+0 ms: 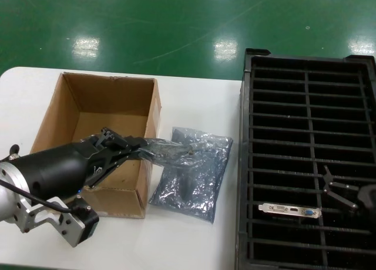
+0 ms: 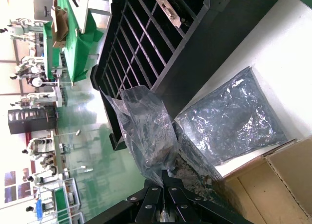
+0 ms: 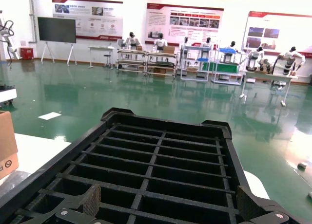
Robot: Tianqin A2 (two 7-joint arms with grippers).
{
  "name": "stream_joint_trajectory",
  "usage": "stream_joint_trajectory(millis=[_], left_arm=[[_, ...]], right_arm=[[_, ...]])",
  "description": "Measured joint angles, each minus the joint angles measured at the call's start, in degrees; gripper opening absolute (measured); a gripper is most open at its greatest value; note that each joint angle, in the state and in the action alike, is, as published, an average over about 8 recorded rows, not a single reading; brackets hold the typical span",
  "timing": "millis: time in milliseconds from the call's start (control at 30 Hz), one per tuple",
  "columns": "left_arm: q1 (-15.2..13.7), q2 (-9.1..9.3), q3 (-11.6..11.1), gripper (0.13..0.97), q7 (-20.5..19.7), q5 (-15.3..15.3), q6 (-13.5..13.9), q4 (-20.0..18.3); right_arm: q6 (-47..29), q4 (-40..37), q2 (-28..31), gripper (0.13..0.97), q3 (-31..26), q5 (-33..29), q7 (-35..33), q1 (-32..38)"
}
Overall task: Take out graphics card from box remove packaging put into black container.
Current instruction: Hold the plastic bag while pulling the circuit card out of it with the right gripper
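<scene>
My left gripper (image 1: pixel 140 152) hovers over the right wall of the brown box (image 1: pixel 88 114), shut on one end of a crinkly grey packaging bag (image 1: pixel 170 147). The left wrist view shows the same bag (image 2: pixel 146 131) rising limp and see-through from the closed fingertips (image 2: pixel 168 177). A graphics card (image 1: pixel 291 211) stands in a slot of the black container (image 1: pixel 305 76), its silver bracket up. Over the container's near right part my right gripper (image 1: pixel 341 191) is open and holds nothing. The right wrist view shows only the container's slots (image 3: pixel 161 160) between its spread fingers (image 3: pixel 92 200).
A second grey bag (image 1: pixel 194 179) lies flat on the white table (image 1: pixel 194 100) between box and container, with a darker shape showing through it. The box interior that shows looks bare. Green floor lies beyond the table's far edge.
</scene>
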Motion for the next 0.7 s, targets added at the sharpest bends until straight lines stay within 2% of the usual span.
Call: stream_joint_trajectory(millis=[433, 700], left_arm=[[0.0, 0.0, 0.0, 0.14, 0.0, 0.0, 0.0, 0.0], [0.0, 0.0, 0.0, 0.14, 0.0, 0.0, 0.0, 0.0]], right_arm=[[-6.4, 1.9, -2.6, 0.956, -2.5, -1.2, -5.7, 5.0], [-5.8, 3.9, 1.8, 0.939, -8.8, -4.2, -0.6, 8.8]])
